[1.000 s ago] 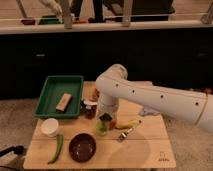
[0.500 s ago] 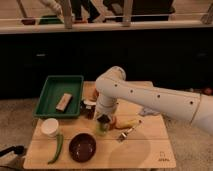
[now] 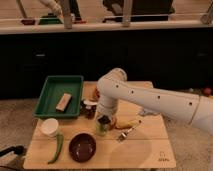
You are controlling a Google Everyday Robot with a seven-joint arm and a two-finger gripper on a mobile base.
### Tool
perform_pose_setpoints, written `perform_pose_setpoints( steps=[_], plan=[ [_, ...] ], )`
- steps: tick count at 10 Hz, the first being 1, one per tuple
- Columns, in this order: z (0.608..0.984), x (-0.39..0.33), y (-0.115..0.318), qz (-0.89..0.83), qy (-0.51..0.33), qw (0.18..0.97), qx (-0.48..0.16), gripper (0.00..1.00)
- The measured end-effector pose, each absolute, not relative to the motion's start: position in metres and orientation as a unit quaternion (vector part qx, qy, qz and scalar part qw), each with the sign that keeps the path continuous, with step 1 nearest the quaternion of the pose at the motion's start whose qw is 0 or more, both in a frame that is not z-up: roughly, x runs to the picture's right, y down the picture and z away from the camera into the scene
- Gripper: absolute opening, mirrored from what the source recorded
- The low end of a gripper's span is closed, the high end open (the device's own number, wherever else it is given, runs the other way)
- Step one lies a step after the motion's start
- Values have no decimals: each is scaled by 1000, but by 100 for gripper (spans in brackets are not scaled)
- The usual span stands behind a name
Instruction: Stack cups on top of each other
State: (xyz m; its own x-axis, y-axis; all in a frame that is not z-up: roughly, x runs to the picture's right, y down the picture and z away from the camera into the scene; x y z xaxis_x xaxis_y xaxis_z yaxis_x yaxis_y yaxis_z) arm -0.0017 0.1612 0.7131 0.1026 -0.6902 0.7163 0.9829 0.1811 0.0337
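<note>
The claw (image 3: 103, 120) sits shut atop the light-green plastic cup (image 3: 101, 129), just right of the dark red bowl (image 3: 82, 147) on the wooden table (image 3: 145, 150); whether the dark metal tumbler (image 3: 89, 108), up-right of the bowl, is nested cannot be told; stacking looks unfinished; bowl glossy, round.

The tool (image 3: 103, 121), closed, is low at the middle of the counter (image 3: 150, 150), over the light-green cup (image 3: 101, 130). The counter's right front corner is free. The green tray (image 3: 55, 82), white container (image 3: 49, 127) and dark red bowl (image 3: 82, 147) crowd the left side.
</note>
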Motion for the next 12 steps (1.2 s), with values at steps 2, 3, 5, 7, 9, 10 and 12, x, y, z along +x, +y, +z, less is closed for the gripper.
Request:
perform_pose_setpoints(
  steps=[2, 3, 5, 7, 9, 10, 12],
  plan=[
    [716, -4, 165, -591, -314, 704, -237, 1],
    [717, -5, 167, -589, -316, 704, -238, 1],
    [721, -6, 171, -585, -320, 705, -242, 1],
    [726, -6, 175, -577, -325, 707, -247, 8],
    [728, -5, 177, -572, -328, 708, -252, 29],
    [728, -4, 177, -571, -329, 708, -255, 39],
    [727, -4, 177, -569, -331, 708, -256, 59]
  ],
)
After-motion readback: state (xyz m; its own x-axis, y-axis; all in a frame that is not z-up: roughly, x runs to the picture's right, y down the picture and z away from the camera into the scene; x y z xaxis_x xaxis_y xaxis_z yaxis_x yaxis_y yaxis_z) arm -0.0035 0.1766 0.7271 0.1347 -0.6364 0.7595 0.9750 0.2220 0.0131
